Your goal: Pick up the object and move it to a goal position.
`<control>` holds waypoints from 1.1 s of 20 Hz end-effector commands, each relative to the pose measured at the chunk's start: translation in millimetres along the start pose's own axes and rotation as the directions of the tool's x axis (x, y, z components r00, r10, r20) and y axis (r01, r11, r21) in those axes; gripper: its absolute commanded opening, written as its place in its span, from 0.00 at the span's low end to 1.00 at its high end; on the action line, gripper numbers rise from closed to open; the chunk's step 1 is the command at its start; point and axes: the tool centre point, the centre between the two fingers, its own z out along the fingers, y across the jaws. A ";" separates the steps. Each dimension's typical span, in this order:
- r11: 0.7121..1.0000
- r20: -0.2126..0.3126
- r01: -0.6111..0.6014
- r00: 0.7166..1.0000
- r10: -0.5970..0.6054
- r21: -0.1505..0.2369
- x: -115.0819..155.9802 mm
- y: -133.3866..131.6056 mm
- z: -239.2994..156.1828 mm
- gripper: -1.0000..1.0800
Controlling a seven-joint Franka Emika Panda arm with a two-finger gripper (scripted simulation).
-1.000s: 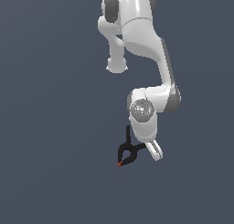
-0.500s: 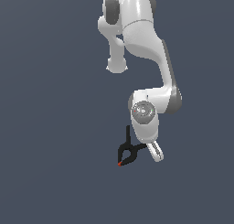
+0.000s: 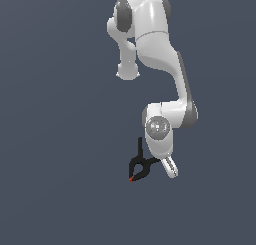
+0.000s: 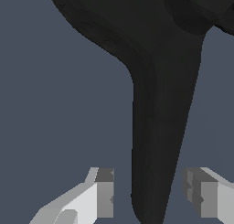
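White Franka arm w/ grey joints point(image 3: 165, 54) reaches down over a plain dark grey-blue floor point(image 3: 55, 139). Small black spring clamp w/ thin splayed handles and red-orange tip point(image 3: 138, 166) lies just below the wrist, on the exterior view's left of the one visible white finger point(image 3: 170, 166). Wrist view: one black clamp handle runs between the two-finger gripper point(image 4: 151, 195), pads point(image 4: 105, 191) spread apart w/ gaps either side (not touching the handle), so fingers are released, nothing grasped.
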 end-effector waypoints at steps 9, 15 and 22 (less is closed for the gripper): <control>1.000 0.000 -0.001 1.000 0.001 0.002 0.3 -0.4 1.5 0.00; 1.000 0.000 -0.001 1.000 0.001 0.002 -2.1 0.4 -1.5 0.00; 1.000 0.000 -0.001 1.000 0.001 0.002 -18.1 6.4 -20.6 0.00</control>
